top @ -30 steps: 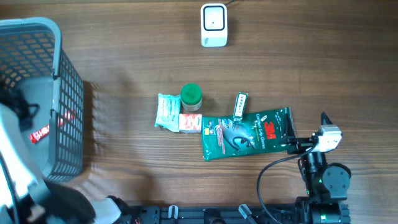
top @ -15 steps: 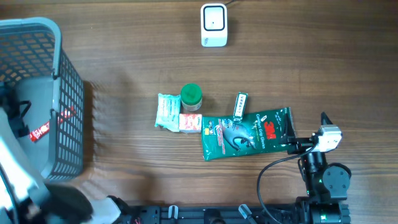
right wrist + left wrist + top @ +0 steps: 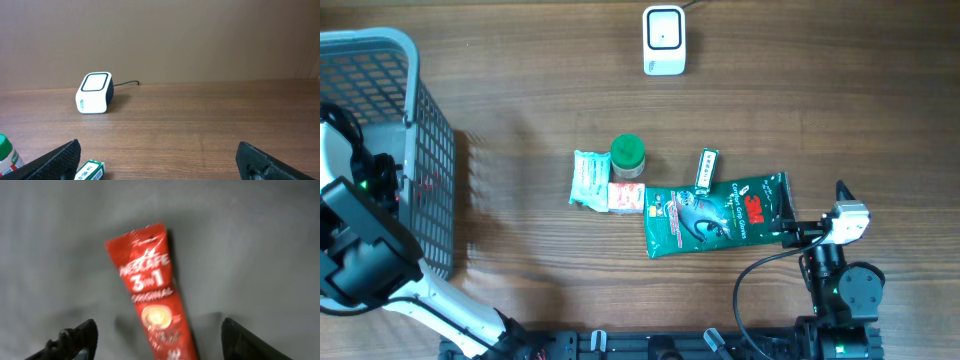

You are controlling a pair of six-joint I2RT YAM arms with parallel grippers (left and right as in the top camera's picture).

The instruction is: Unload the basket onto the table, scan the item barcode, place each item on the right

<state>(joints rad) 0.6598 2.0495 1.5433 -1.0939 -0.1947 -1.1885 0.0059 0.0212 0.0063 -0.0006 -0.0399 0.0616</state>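
Left gripper (image 3: 159,339) hangs inside the grey basket (image 3: 432,150); its jaws, clamped a second ago, now stand apart and grip nothing. The red Nescafé sachet (image 3: 150,290) lies loose on the basket floor between the fingers, apparently free of both. Reads as a drop-off, so that item looks done. Right gripper (image 3: 160,162) is wide open and empty, parked beside the green 3M pouch (image 3: 715,213). Scanner (image 3: 663,40) sits at the far edge. Pouch and green-capped bottle (image 3: 627,155) remain on the table, probably next.

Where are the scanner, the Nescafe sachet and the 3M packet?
white scanner (image 3: 663,40), overhead view, top face.
red Nescafe sachet (image 3: 150,292), left wrist view, printed front.
green 3M packet (image 3: 715,215), overhead view, middle.
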